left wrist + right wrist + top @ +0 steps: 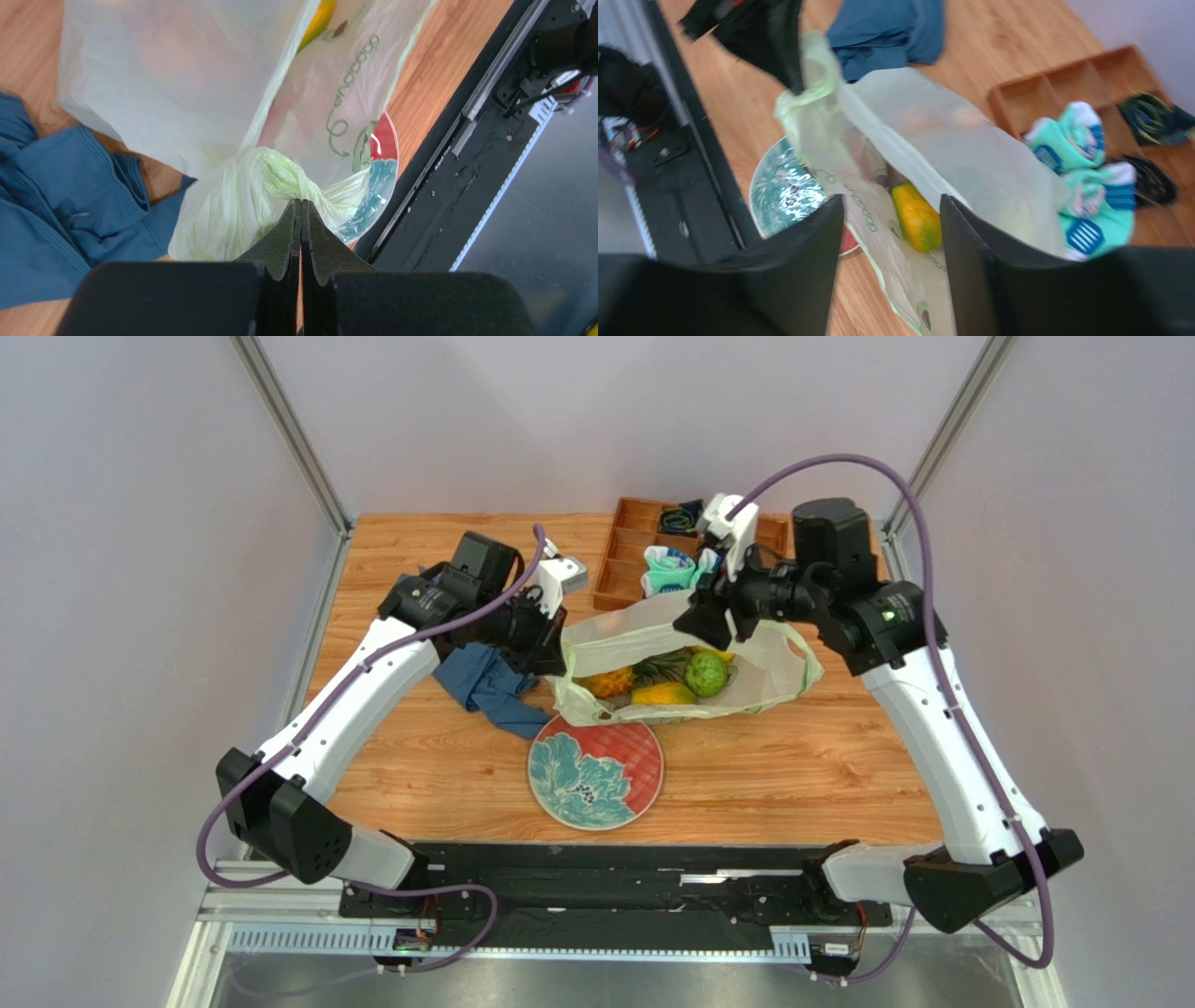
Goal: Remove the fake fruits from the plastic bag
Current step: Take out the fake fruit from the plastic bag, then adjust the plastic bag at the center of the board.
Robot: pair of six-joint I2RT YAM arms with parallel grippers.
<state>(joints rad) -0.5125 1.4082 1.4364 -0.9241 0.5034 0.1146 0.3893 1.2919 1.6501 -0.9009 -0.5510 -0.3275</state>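
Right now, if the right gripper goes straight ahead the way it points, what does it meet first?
The right gripper would likely meet the plastic bag, then the yellow mango inside; depth is unclear.

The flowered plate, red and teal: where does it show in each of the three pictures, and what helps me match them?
Top external: the plate lies near the middle, just below the plastic bag.
Left wrist: the plate shows right of centre, partly behind the bag.
Right wrist: the plate sits lower left, partly covered by the bag.
Shared landmark: the blue cloth, beside the bag in all three views.
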